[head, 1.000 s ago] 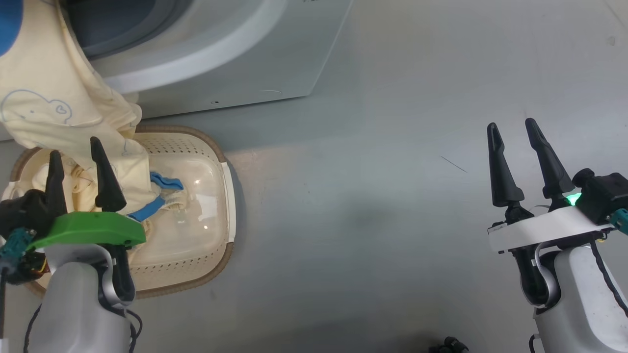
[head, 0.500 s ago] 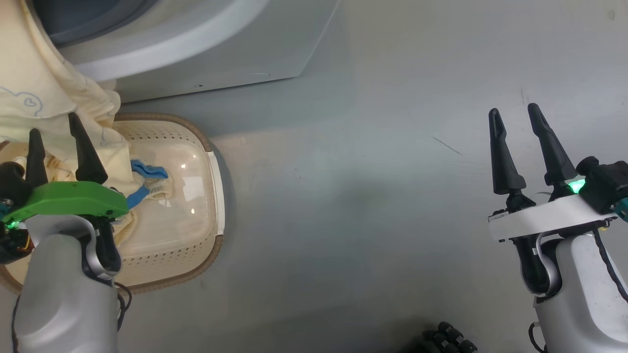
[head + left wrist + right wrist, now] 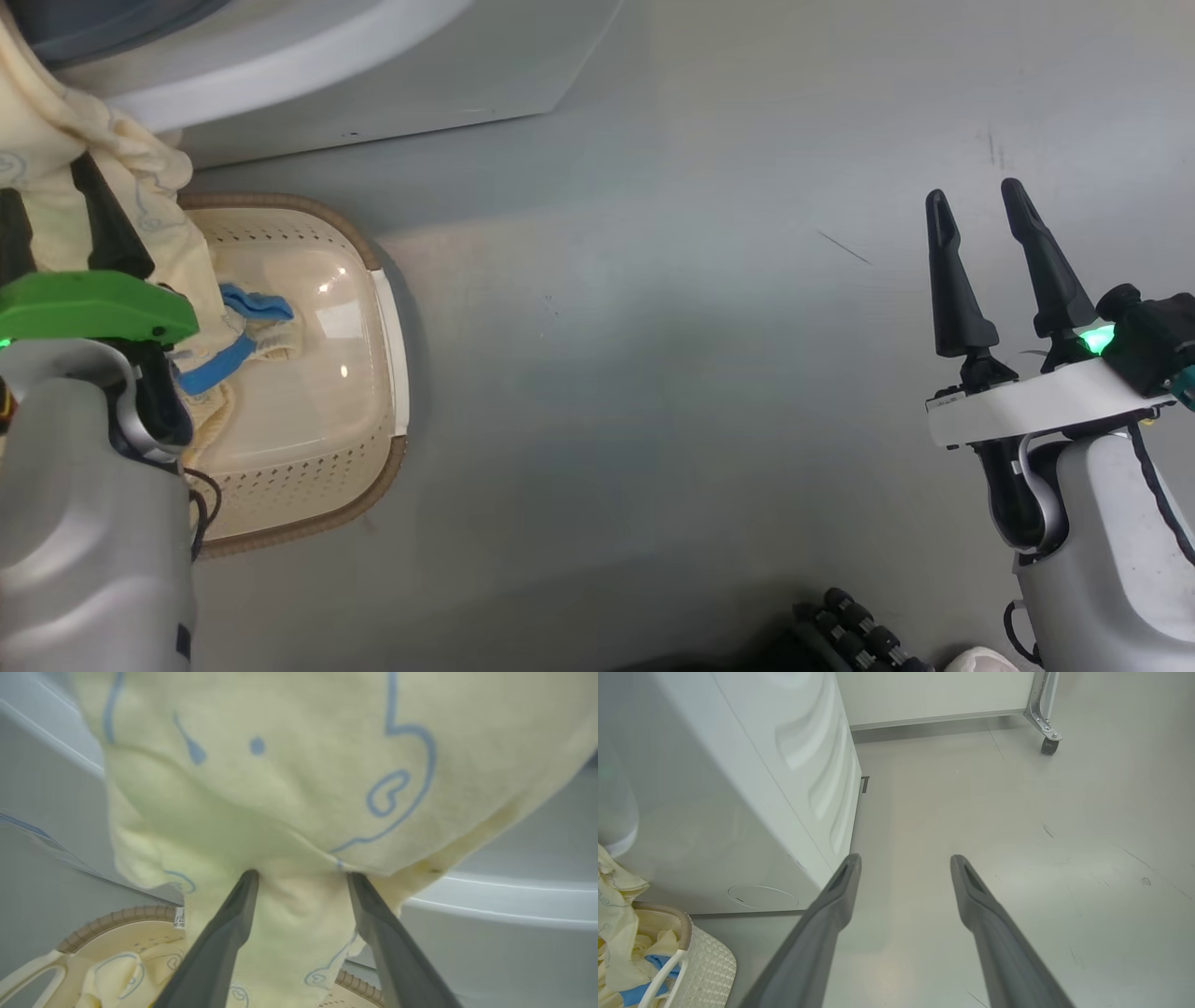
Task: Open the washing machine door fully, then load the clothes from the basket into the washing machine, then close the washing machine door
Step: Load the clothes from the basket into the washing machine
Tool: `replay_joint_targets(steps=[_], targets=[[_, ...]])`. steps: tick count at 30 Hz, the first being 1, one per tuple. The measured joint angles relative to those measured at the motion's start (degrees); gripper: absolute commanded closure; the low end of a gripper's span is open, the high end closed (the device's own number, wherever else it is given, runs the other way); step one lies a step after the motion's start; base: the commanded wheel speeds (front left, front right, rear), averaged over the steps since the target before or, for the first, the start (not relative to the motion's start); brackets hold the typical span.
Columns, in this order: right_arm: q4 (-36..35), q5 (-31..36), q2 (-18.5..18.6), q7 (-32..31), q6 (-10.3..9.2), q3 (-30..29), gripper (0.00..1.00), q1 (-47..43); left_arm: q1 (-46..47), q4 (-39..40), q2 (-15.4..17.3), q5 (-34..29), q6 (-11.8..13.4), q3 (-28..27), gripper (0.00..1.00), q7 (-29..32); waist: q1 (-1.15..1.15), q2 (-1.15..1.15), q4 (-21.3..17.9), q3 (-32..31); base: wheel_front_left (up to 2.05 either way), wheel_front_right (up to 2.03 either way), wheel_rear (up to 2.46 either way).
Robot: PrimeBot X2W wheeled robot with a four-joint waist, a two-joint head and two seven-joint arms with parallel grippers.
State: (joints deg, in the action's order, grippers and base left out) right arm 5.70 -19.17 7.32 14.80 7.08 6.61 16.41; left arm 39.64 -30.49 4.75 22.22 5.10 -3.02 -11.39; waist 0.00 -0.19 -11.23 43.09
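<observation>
Washing machine point(image 3: 420, 84) stands on the floor point(image 3: 653, 373). Clothes point(image 3: 299, 774) hang lengthwise over its front rim down into the basket point(image 3: 308, 457) at its foot; the basket's long axis runs along the machine's front. Left gripper point(image 3: 301, 875): fingers apart, tips against the cloth. Right gripper point(image 3: 903, 858): fingers apart, empty, well clear.

Grey scuffed floor point(image 3: 653, 373); white panel point(image 3: 934, 695) behind; caster point(image 3: 1048, 745) under metal leg point(image 3: 1041, 700); black ribbed object point(image 3: 854, 630).

We see soft, even light; glare dots the basket point(image 3: 317, 467) beside our left gripper point(image 3: 301, 873); the clothes point(image 3: 299, 765) beyond it blur.
</observation>
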Motion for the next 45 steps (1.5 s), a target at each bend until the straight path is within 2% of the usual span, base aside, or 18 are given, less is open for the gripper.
replay_joint_targets(steps=[10, 11, 12, 13, 20, 25, 33, 45], targets=[[-0.6, 0.0, 0.3, 0.0, 0.00, 0.0, 0.00, 1.2, 5.2, -2.6, 0.9, 0.0, -0.9, -0.9, 0.00, -1.9, 0.00, 0.00, -0.5, 2.6, 0.00, 0.00, 0.00], [-0.6, 0.0, 0.3, 0.0, 0.00, 0.0, 0.00, 1.4, 5.3, -2.8, 0.9, 0.0, -0.9, -1.2, 0.34, -2.4, 0.00, 0.00, -0.5, 2.8, 0.00, 0.00, 0.00], [-0.7, 0.0, 0.3, 0.0, 0.00, 0.0, 0.00, 1.6, 5.4, -2.9, 0.9, 0.0, -0.9, -1.3, 0.85, -2.8, 0.00, 0.00, -0.5, 3.0, 0.00, 0.00, 0.00], [-0.7, 0.0, 0.3, 0.0, 0.00, 0.0, 0.00, 1.8, 5.6, -3.0, 0.9, 0.0, -0.9, -1.3, 1.00, -3.0, 0.00, 0.00, -0.5, 3.2, 0.00, 0.00, 0.00], [-0.5, 0.0, 0.3, 0.0, 0.00, 0.0, 0.00, 2.0, 6.2, -4.0, 0.8, -0.1, -1.8, -1.9, 1.00, -3.8, 0.00, 0.00, -0.4, 3.5, 0.00, 0.00, 0.00], [-0.3, 0.0, 0.3, 0.0, 0.00, -0.6, 0.00, 2.1, 6.0, -3.5, -0.8, 0.2, -2.1, -2.7, 1.00, -3.7, 0.00, 0.00, 0.2, 2.8, 0.00, 0.00, 0.00], [0.2, 0.0, 0.3, 0.0, 0.00, 0.0, 0.00, 2.1, 2.1, 5.6, -1.9, -0.6, -2.4, -5.5, 1.00, -3.4, 0.00, 0.00, 1.7, 1.3, 0.00, 0.00, 0.00], [1.1, -0.1, -0.4, 0.0, 0.00, 1.2, 0.00, 2.1, -3.6, 16.7, -3.0, -3.0, -3.5, -4.2, 1.00, -3.4, 0.00, 0.00, 2.6, -1.2, 0.00, 0.00, 0.00]])
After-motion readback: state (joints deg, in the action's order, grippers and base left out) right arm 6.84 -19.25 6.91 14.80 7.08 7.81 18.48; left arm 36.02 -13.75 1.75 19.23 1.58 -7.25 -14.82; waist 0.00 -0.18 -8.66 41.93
